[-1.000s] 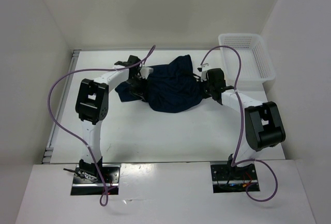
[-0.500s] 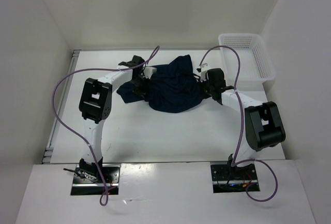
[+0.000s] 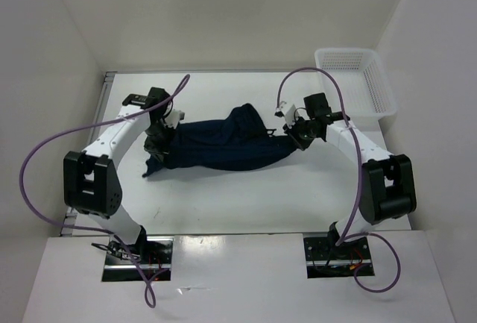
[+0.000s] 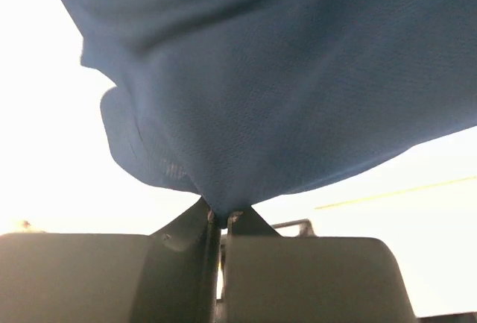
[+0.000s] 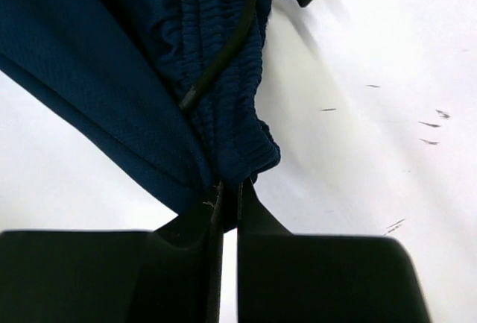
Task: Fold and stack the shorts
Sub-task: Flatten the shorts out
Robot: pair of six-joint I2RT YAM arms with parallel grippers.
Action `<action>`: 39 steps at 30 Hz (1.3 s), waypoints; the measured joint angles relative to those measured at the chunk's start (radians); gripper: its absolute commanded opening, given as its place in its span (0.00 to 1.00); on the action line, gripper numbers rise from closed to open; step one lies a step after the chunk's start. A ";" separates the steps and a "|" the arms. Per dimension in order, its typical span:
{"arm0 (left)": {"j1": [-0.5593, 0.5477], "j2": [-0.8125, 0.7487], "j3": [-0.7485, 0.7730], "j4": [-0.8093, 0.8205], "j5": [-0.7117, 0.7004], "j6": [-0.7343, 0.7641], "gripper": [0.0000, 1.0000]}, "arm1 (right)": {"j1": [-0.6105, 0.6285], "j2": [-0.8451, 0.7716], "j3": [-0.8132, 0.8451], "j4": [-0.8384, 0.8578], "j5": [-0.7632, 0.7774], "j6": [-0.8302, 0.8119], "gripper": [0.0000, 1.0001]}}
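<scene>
Both grippers: pinched shut on cloth, one at each end of the shorts [image 3: 223, 144].
Left gripper [image 4: 221, 217]: fingers closed on a fold of navy fabric; a second ago they stood apart, so this hold is new.
Right gripper [image 5: 227, 189]: fingers clamped on the gathered waistband, close to the drawstring [image 5: 223, 62].
Shorts: held up over the table [image 3: 246, 196] between the grippers, about mid-way back, well left of the basket [image 3: 384, 92].
Change: the bunched heap of a second ago is now drawn out into a long band, with the left arm swung outward.
Meaning: the spreading step looks to be under way; folding is not yet begun, and the cloth is wrinkled.
</scene>
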State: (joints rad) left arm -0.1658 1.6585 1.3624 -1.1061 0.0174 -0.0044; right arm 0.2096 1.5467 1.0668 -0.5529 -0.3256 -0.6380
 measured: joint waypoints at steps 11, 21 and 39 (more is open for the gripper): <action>-0.038 -0.020 -0.240 -0.069 0.021 -0.001 0.37 | 0.032 -0.076 -0.082 -0.082 -0.045 -0.090 0.00; -0.069 0.043 -0.242 -0.050 0.166 0.000 0.43 | 0.035 -0.128 -0.142 -0.065 -0.018 -0.097 0.00; -0.204 0.271 -0.261 -0.085 0.171 0.001 0.63 | 0.035 -0.131 -0.145 -0.027 0.036 -0.121 0.00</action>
State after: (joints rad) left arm -0.3698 1.9297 1.1015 -1.1908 0.1879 -0.0036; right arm 0.2443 1.4155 0.9215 -0.5800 -0.2893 -0.7589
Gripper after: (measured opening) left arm 0.636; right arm 0.049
